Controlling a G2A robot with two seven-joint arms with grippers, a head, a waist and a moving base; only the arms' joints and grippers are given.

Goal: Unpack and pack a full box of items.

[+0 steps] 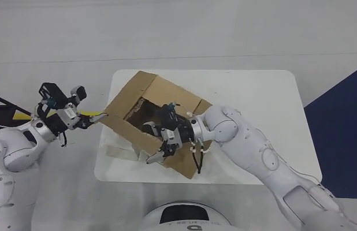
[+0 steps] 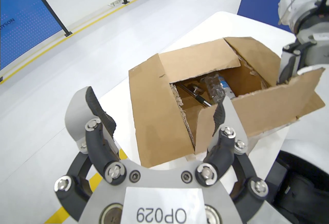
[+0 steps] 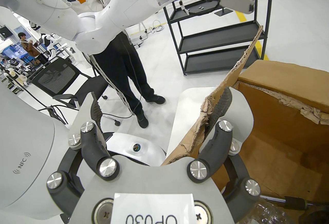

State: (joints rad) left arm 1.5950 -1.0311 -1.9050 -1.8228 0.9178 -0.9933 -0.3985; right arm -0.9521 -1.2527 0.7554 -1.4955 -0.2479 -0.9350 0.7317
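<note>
- The box (image 1: 122,108) is sitting near the left edge of the worktop (image 1: 253,115), flaps open, with a bottle (image 2: 215,88) inside.
- The right pincer (image 3: 159,101) is gaping astride the frayed near flap (image 3: 203,119). The left pincer (image 2: 162,112) is gaping too, just beside the left flap (image 2: 151,119).
- Pulling is probably risking a torn flap, or the box sliding off that edge. Free room is lying rightward.

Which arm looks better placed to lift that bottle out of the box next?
Right, probably: the right gripper, open, straddles the box's flap, close to the bottle. The left gripper is open outside the box, off the table edge.
</note>
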